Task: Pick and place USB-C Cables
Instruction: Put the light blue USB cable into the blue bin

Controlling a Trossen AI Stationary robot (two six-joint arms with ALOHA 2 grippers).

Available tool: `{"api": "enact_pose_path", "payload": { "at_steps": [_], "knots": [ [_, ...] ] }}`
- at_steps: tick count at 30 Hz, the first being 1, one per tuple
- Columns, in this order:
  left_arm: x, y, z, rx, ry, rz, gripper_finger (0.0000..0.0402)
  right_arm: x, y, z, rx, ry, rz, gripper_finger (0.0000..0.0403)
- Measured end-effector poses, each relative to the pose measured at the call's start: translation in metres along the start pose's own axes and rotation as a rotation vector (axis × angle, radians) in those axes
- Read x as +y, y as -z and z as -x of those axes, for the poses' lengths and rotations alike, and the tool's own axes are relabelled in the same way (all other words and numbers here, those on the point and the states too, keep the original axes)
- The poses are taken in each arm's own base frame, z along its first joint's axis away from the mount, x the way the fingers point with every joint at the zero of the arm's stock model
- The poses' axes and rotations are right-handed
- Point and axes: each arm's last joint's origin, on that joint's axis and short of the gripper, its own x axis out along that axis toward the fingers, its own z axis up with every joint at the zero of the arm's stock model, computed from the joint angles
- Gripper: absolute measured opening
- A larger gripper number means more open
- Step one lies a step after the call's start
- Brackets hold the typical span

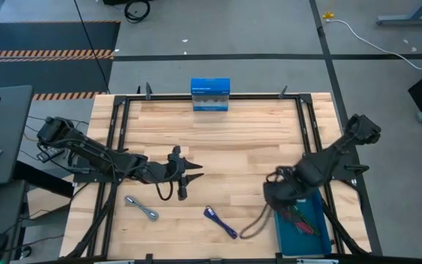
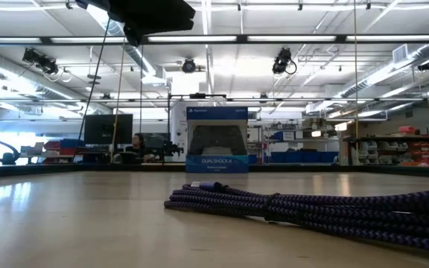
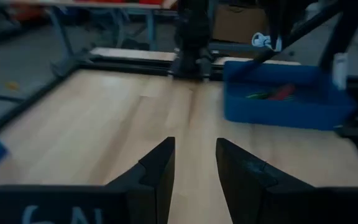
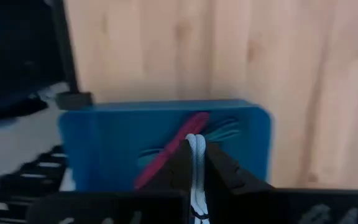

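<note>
My right gripper [image 1: 273,198] is shut on a pale silver-blue cable [image 4: 196,163] above the far-left corner of the blue bin [image 1: 325,229]. Maroon and teal cables [image 4: 173,155] lie in the bin. A grey cable [image 1: 141,207] and a navy cable [image 1: 220,222] lie flat on the table near its front edge. The navy cable fills the foreground of the low view [image 2: 296,208]. My left gripper [image 1: 195,170] is open and empty over the table's left middle; it also shows in the left wrist view [image 3: 194,149]. My right gripper pinches the pale cable [image 4: 196,152] between its two fingers, which point down over the bin. The cable runs along the gap between the fingers. In the high view a slack strand [image 1: 255,222] trails from the gripper to the table left of the bin.
An upright blue-and-white box [image 1: 210,94] stands at the table's far edge, also in the low view [image 2: 216,141]. A black frame [image 1: 119,139] runs along the table's sides. Bare wood lies between the two arms.
</note>
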Motion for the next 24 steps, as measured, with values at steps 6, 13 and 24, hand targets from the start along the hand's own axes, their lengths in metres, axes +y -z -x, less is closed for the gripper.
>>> {"api": "enact_pose_path", "payload": {
  "at_steps": [6, 13, 24],
  "knots": [
    [-0.001, 0.0, 0.0, 0.008, 0.035, 0.066, 0.0125, 0.023, 0.018, -0.023, -0.09, -0.061, -0.093, 0.0019],
    [-0.005, 0.0, 0.001, 0.002, 0.078, 0.085, 0.0125, 0.027, 0.04, -0.086, -0.106, -0.045, -0.09, 0.0019],
    [-0.022, -0.007, 0.011, -0.084, 0.179, 0.017, 0.0125, 0.011, 0.046, -0.119, -0.12, -0.011, -0.106, 0.0031]
  ]
}}
